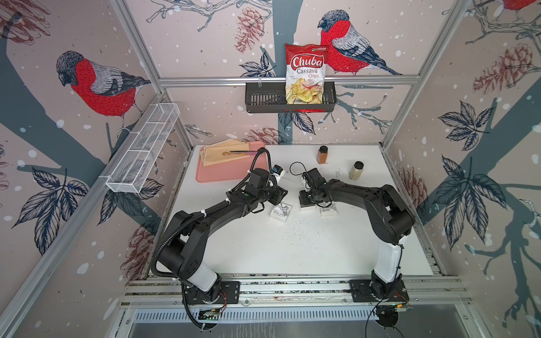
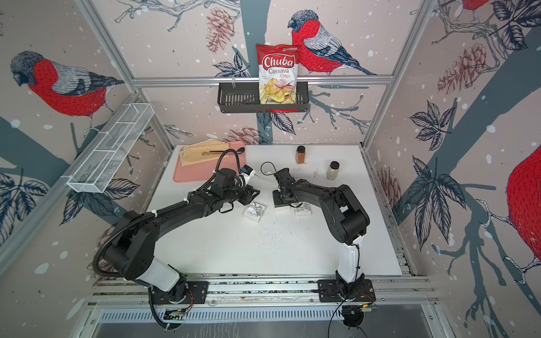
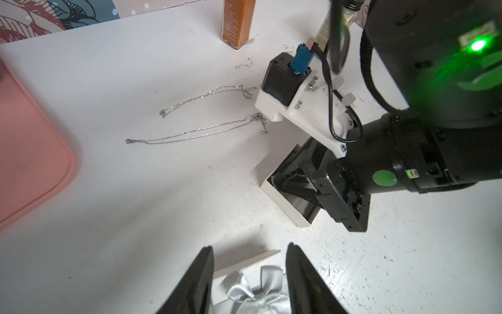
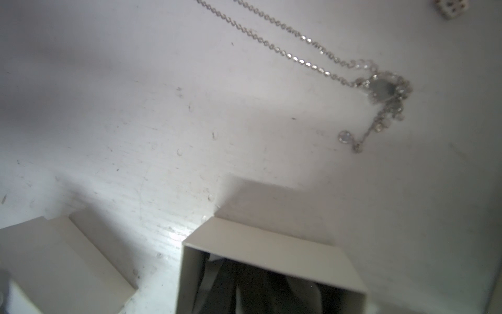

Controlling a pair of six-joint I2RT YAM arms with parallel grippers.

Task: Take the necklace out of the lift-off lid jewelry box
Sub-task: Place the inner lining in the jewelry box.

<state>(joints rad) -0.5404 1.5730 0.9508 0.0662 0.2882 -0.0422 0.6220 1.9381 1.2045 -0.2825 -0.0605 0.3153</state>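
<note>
1. At the far left of the desk point(image 1: 292, 248) sits a pink tray point(image 1: 216, 174).
2. The left hand point(image 3: 250, 246) hangs well above the desk with its fingers spread apart, gripping nothing.
3. Right under it a white lid point(image 3: 255, 296) with a silver bow lies flat on the desk.
4. Further back, the necklace point(image 3: 190, 133) is out on the bare desk, stretched in a long thin loop, with its pendant end just beside the box.
5. A second necklace point(image 3: 206, 95) lies near it, a little further back, apart from it.
6. The white box point(image 3: 282, 209) stands open, and the right hand point(image 3: 296, 185) reaches down inside it. I cannot tell whether its fingers are closed or on anything.
7. Just right of the box sits a bow-topped piece point(image 1: 328, 211), either a lid or a closed box.
8. At the back right stand a brown jar point(image 1: 322, 155) and a pale jar point(image 1: 356, 170).
</note>
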